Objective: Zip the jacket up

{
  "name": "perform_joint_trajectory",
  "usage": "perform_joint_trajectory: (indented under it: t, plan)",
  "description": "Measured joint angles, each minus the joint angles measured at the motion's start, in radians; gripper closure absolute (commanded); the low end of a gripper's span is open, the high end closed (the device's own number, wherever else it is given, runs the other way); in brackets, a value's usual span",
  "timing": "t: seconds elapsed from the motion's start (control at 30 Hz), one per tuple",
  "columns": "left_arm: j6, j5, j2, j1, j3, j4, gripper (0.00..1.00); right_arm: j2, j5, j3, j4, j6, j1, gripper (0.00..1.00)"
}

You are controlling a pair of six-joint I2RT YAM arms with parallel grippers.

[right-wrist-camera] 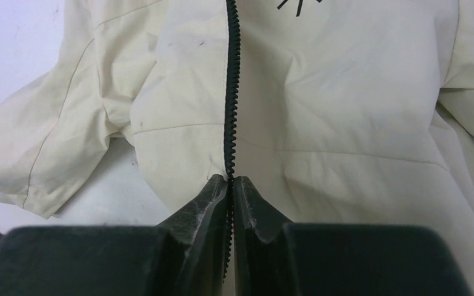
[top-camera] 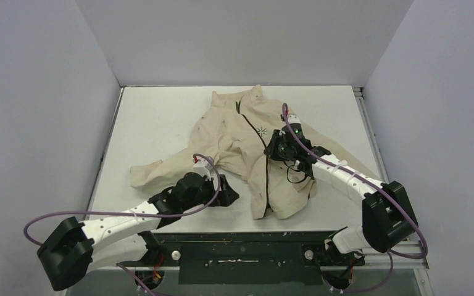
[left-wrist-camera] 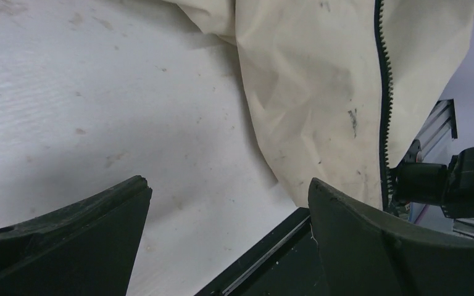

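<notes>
The beige jacket (top-camera: 234,132) lies flat on the white table, collar at the far side. Its black zipper (top-camera: 266,179) runs down the front, open below the dark starburst logo (top-camera: 261,131). My right gripper (top-camera: 276,151) sits on the zipper line just below the logo. In the right wrist view it (right-wrist-camera: 230,180) is shut with the zipper teeth (right-wrist-camera: 231,92) pinched between the fingertips; the pull is hidden. My left gripper (top-camera: 225,191) hovers left of the jacket's hem. In the left wrist view it (left-wrist-camera: 228,191) is open and empty, with jacket cloth (left-wrist-camera: 308,80) beyond it.
A black rail (top-camera: 241,237) runs along the table's near edge and shows between the left fingers (left-wrist-camera: 265,253). The jacket's left sleeve (top-camera: 160,169) stretches toward the left arm. Grey walls enclose the table on three sides.
</notes>
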Motion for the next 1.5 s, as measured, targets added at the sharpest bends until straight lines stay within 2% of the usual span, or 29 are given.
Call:
perform_joint_trajectory:
  t: [0.1,0.3,0.6,0.7,0.77,0.87,0.97,1.1,1.13,1.17,1.3,1.37,1.5]
  plan:
    - [-0.029,-0.017,0.095,-0.063,-0.024,0.130,0.03,-0.024,-0.003,0.000,-0.008,-0.013,-0.006,0.99]
    - [-0.055,-0.060,0.269,-0.186,-0.024,0.391,0.03,-0.027,-0.016,-0.010,-0.017,-0.018,-0.034,1.00]
    - [-0.110,-0.104,0.486,-0.216,-0.018,0.655,0.03,-0.032,-0.045,-0.023,-0.018,-0.017,-0.052,1.00]
    - [-0.124,-0.103,0.556,-0.222,0.004,0.707,0.09,-0.033,-0.056,-0.030,-0.017,-0.016,-0.053,1.00]
    - [-0.132,-0.098,0.599,-0.225,0.023,0.738,0.18,-0.035,-0.059,-0.035,-0.016,-0.016,-0.053,1.00]
    - [-0.159,-0.076,0.671,-0.230,0.049,0.808,0.41,-0.040,-0.064,-0.045,-0.017,-0.016,-0.062,1.00]
    - [-0.188,-0.051,0.724,-0.231,0.056,0.877,0.69,-0.043,-0.068,-0.048,-0.017,-0.015,-0.068,1.00]
    - [-0.219,-0.029,0.757,-0.231,0.058,0.929,0.93,-0.048,-0.071,-0.055,-0.020,-0.016,-0.071,1.00]
    - [-0.227,-0.028,0.757,-0.231,0.058,0.936,0.99,-0.050,-0.070,-0.056,-0.022,-0.017,-0.071,0.97]
    - [-0.230,-0.027,0.756,-0.231,0.058,0.940,1.00,-0.056,-0.070,-0.057,-0.027,-0.018,-0.072,0.91]
    - [-0.226,-0.026,0.697,-0.223,0.048,0.895,1.00,-0.117,-0.065,-0.056,-0.072,-0.033,-0.078,0.53]
    - [-0.214,-0.033,0.631,-0.211,0.042,0.837,1.00,-0.164,-0.060,-0.054,-0.107,-0.043,-0.079,0.44]
    - [-0.158,-0.083,0.455,-0.189,0.042,0.664,1.00,-0.274,-0.056,-0.026,-0.218,-0.081,-0.079,0.36]
